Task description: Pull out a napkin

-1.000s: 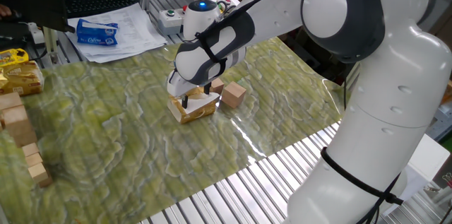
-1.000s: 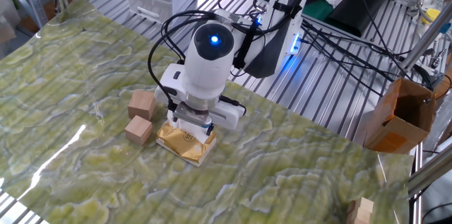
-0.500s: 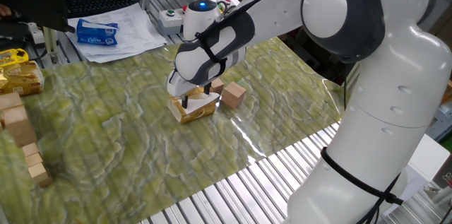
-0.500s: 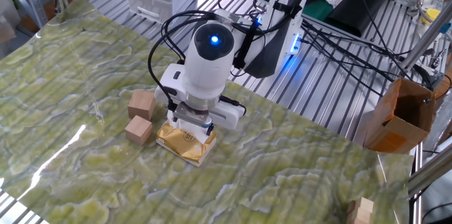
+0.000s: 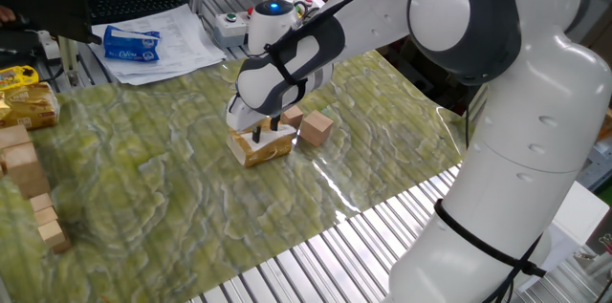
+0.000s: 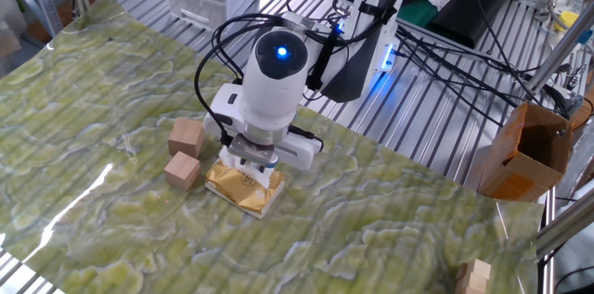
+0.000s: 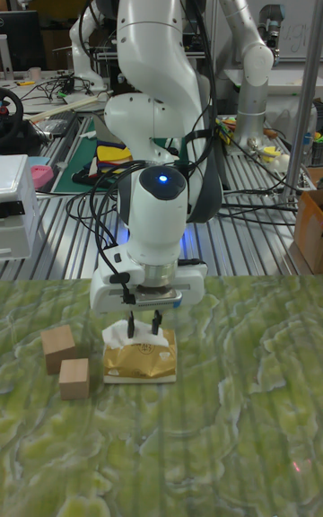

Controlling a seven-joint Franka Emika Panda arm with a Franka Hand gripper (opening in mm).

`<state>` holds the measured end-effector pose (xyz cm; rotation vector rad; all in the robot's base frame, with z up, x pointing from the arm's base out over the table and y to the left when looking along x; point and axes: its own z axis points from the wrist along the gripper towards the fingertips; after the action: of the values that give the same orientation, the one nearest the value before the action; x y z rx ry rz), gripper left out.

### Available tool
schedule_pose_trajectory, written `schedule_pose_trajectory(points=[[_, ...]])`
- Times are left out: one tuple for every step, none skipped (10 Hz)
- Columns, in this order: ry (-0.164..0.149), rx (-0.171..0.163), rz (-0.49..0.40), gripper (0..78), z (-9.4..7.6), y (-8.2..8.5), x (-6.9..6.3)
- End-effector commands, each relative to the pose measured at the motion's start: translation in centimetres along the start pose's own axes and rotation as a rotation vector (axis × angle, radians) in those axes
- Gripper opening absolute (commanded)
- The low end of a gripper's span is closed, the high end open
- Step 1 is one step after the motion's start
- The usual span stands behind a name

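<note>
A yellow-tan tissue pack (image 5: 256,150) (image 6: 243,188) (image 7: 141,361) lies on the green mat. A white tuft of napkin (image 7: 117,335) (image 6: 270,175) sticks up from its top. My gripper (image 5: 266,133) (image 6: 257,160) (image 7: 144,326) points straight down onto the pack, its fingertips low at the pack's top on either side of the tuft. In the tall fixed view a narrow gap still shows between the fingers. I cannot tell whether the pads touch the paper.
Two wooden cubes (image 6: 187,134) (image 6: 182,171) sit right beside the pack. More wooden blocks (image 5: 24,164) stand at the mat's left edge, with printed papers and a blue packet (image 5: 134,43) behind. A cardboard box (image 6: 524,150) stands off the mat.
The fingers have drawn closer together around the napkin tuft over the last half second. The arm and the pack have not shifted.
</note>
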<state>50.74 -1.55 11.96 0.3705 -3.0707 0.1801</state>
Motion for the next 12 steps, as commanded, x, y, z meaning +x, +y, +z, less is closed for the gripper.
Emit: schedule_pose_trajectory(points=[[-0.003,0.001,0.000,1.2,-0.1,0.0,-0.1],[-0.003,0.001,0.000,1.2,-0.1,0.0,-0.1],[-0.003,0.001,0.000,1.2,-0.1,0.0,-0.1],[-0.003,0.001,0.000,1.2,-0.1,0.0,-0.1],[-0.003,0.001,0.000,1.2,-0.1,0.0,-0.1],[-0.003,0.001,0.000,1.2,-0.1,0.0,-0.1],[0.024,-0.010,0.000,1.2,-0.2,-0.1,-0.1],[0.038,-0.024,0.000,1.2,-0.7,-0.2,-0.1],[0.046,-0.026,0.000,1.2,-1.4,-0.3,-0.1],[0.055,-0.028,0.000,1.2,-2.2,-0.5,-0.1],[0.056,-0.028,0.000,1.2,-3.0,-0.7,-0.2],[0.059,-0.027,0.000,1.2,-3.8,-0.8,-0.2]])
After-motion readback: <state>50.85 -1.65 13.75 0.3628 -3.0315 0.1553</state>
